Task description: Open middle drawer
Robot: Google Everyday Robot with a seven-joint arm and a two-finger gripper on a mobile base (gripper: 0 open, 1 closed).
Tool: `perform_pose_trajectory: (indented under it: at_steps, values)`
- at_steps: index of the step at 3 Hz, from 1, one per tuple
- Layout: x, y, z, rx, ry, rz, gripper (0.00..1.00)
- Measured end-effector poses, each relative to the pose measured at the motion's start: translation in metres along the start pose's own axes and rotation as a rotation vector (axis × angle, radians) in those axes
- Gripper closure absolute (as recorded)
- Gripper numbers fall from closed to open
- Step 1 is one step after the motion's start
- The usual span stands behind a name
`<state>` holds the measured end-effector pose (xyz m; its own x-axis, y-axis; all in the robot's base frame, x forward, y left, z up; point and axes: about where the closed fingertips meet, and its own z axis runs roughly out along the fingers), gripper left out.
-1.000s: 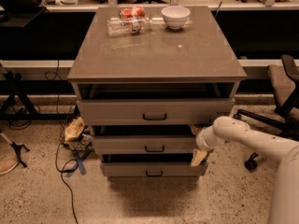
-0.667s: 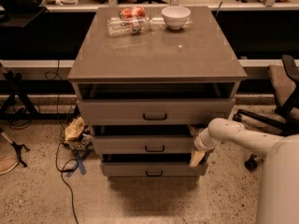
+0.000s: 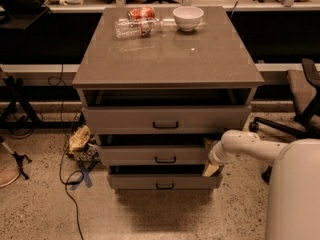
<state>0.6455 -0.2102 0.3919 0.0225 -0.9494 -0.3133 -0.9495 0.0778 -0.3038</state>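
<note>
The grey-taupe cabinet (image 3: 165, 59) has three drawers, and all three stand a little way out. The middle drawer (image 3: 130, 155) is the mid-sized front, with a small dark bar handle (image 3: 165, 159). My gripper (image 3: 209, 157) is at the right end of the middle drawer's front, right against its edge. My white arm (image 3: 250, 146) reaches in from the lower right. The widest drawer (image 3: 125, 120) is above it and the narrowest drawer (image 3: 135, 182) is below it.
A white bowl (image 3: 188, 17), a clear plastic bottle (image 3: 135, 28) and a red can (image 3: 141, 13) sit on the cabinet top. An office chair (image 3: 300, 96) stands at the right. Cables and a crumpled bag (image 3: 80, 139) lie on the floor at the left.
My arm and gripper have shifted slightly left along the right end of the middle drawer. More of my white body shows at the lower right. The drawers look unmoved.
</note>
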Motion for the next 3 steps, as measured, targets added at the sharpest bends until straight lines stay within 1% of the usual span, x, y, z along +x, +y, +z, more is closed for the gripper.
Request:
perform_pose_trajectory:
  at_steps: [1, 2, 3]
  values:
    - [-0.001, 0.004, -0.004, -0.007, -0.007, 0.002, 0.47]
    - [-0.002, 0.002, -0.008, -0.007, -0.007, 0.002, 0.70]
    - [-0.005, 0.000, -0.015, -0.007, -0.007, 0.002, 0.99]
